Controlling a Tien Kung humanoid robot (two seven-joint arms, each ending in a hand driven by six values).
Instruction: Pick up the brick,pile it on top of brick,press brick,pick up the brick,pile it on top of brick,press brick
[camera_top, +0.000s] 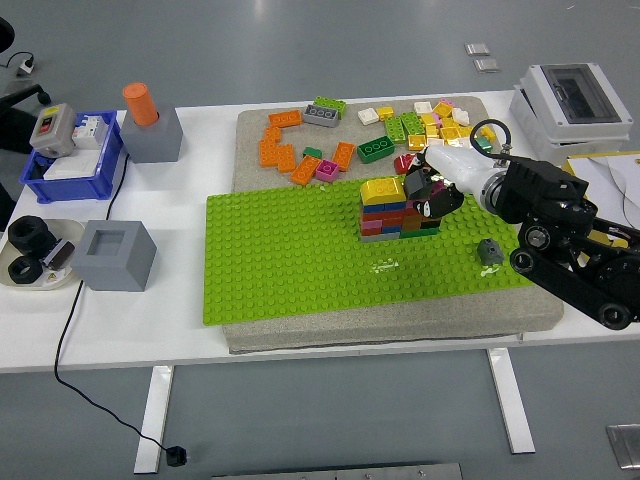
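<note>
While the white table (300, 330) carried everything, the green baseplate (290, 255) lay with its long axis running left to right. Right arm (570, 235) came in from the right edge, forearm angled toward the plate's middle. Its right hand (432, 190) sat against the right side of the brick stack (395, 210), fingers curled; whether they gripped a brick could not be told. Loose bricks (300, 155) lay scattered behind. No writing was legible.
</note>
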